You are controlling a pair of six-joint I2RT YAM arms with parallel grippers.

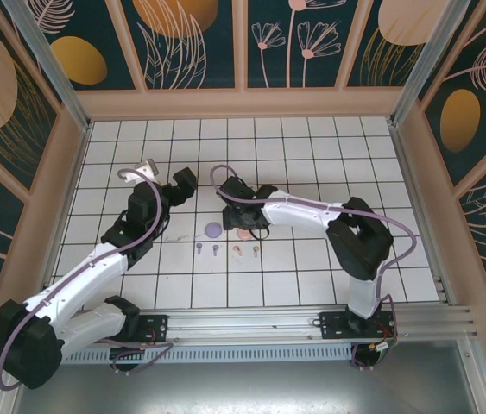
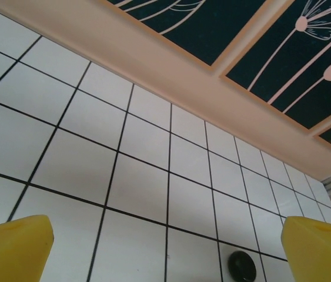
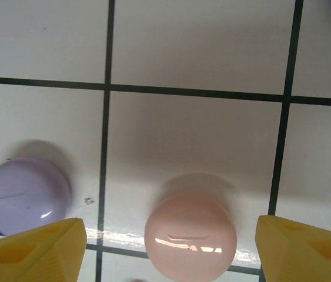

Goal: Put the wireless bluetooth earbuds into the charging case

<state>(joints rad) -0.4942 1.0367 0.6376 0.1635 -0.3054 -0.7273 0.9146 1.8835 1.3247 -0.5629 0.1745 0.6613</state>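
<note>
Tiled desk (image 1: 312, 267): two purple earbuds (image 1: 199, 249) and two pink earbuds (image 1: 236, 251) lie in a row near one purple case (image 3: 27, 194) and one pink case (image 3: 190, 235). Left gripper (image 1: 180, 188) released; right gripper (image 1: 241, 222) open astride pink case.

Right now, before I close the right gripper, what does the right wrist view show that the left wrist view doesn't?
Right wrist view: a glossy round pink plastic case lying untouched between the jaws of the open right gripper, with a glossy round lilac case to its left in the image. Left wrist view: a small round black object, likely a case, ahead of the open left gripper, plus the peach wall ledge and dark floral panels. Both: the white tiled table and yellow fingertips at the bottom corners.
</note>
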